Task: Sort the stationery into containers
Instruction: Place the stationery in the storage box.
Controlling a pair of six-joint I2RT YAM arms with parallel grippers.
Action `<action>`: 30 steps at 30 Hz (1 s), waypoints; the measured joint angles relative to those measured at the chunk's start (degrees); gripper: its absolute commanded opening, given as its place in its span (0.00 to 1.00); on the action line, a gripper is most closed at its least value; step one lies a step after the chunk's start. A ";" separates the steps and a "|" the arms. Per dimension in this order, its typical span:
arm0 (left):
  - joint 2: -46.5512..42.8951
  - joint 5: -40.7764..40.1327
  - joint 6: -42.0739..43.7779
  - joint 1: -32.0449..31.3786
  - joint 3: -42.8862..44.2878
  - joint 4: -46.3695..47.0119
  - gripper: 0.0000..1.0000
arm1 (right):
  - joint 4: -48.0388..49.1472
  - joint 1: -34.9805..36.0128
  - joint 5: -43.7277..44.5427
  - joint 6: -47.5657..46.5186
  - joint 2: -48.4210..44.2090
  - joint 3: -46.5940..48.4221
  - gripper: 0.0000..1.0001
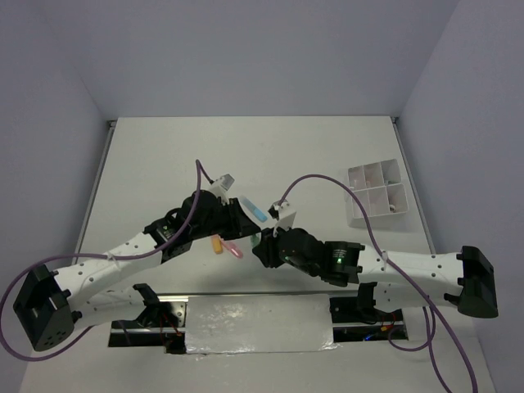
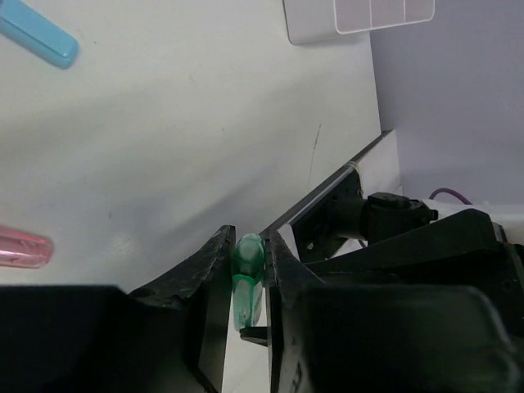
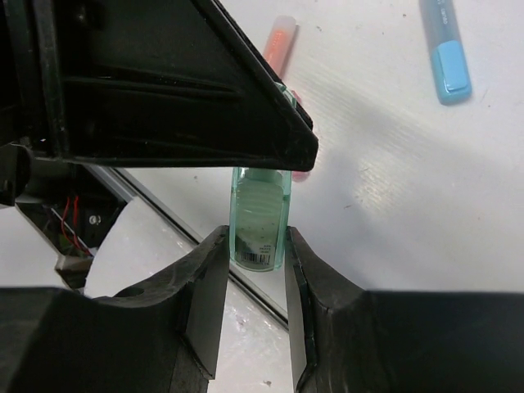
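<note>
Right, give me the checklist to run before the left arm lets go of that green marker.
1. Hold of the left gripper on the green marker: ok, clamped between its fingers.
2. Hold of the right gripper on the marker's other end: both fingers touch its sides; how firmly, cannot tell.
3. Nothing else caught in either grip: ok, the blue marker and orange marker lie loose on the table.
4. Way to the tray: ok, no loose item lies between it and the right gripper.
5. Room in the tray: ok, the compartments in view look empty.
</note>
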 measured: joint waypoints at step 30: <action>47.21 -9.60 3.34 -9.51 40.22 24.85 0.00 | -64.57 0.11 30.34 33.31 -29.38 26.49 1.00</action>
